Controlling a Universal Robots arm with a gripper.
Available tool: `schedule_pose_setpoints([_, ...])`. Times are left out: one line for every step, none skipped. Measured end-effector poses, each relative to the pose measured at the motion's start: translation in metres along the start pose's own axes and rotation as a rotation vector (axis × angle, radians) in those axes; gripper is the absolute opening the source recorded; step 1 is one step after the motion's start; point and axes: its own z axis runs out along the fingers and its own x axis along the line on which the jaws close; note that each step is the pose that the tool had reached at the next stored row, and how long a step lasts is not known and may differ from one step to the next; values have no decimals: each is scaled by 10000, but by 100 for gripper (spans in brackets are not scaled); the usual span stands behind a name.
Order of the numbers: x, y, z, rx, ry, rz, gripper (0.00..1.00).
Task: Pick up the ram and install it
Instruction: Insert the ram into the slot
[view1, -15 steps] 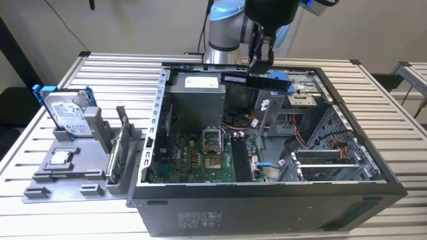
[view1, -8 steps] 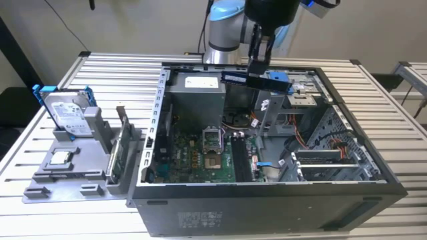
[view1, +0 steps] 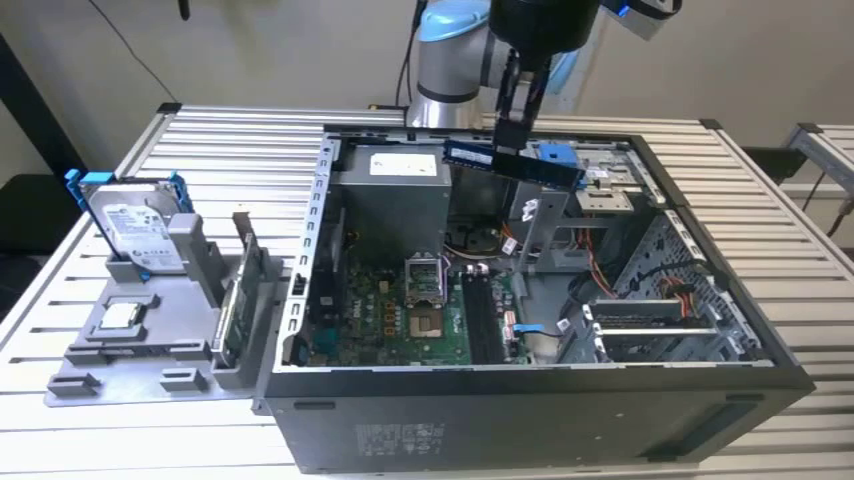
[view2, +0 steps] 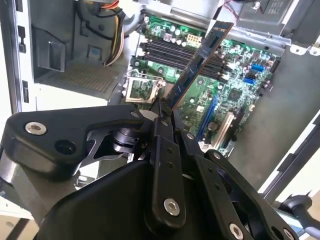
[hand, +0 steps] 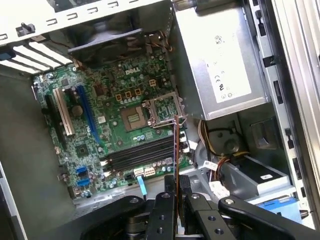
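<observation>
Ram (view1: 534, 166): is hanging in the air above the open computer case, slightly tilted and clear of the board below. In the second wrist view it (view2: 202, 57) is sticking out from the fingers toward the motherboard. In the first wrist view it (hand: 176, 145) is showing edge-on as a thin line.

Pincer (view1: 511, 148): is pinching the ram by its long upper edge, jaws pressed flat against both faces. It is showing in both wrist views (view2: 164, 107) (hand: 176, 182).

Computer case (view1: 534, 400): is lying on its side on the slatted tabletop (view1: 787, 250) with its open side facing up.

Inside the case: a green motherboard (view1: 387, 320) is lying flat on the bottom. It is carrying a CPU socket (view1: 424, 285) and a row of long dark memory slots (view1: 481, 310) just beside it. A grey power supply (view1: 387, 185) is sitting at the far end, with orange cables nearby.

Grey holder (view1: 134, 350): is resting on the tabletop at the exterior view's left, just beside the case.

In the holder: a silver hard drive (view1: 140, 235) with blue rails is standing upright, a green card (view1: 230, 300) is standing on edge, and a small square chip (view1: 118, 317) is lying flat.
</observation>
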Motion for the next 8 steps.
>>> schedule_pose_setpoints([0, 0, 0, 4, -1, 83, 14])
schedule_pose_setpoints([0, 0, 0, 7, -3, 176, 14])
schedule_pose_setpoints([0, 0, 0, 11, -4, 260, 14])
schedule_pose_setpoints([0, 0, 1, 14, -6, 340, 14])
schedule_pose_setpoints([0, 0, 1, 18, -7, 419, 14])
schedule_pose_setpoints([0, 0, 1, 21, -8, 499, 14])
schedule_pose_setpoints([0, 0, 2, 24, -10, 578, 14])
schedule_pose_setpoints([0, 0, 2, 27, -11, 653, 14])
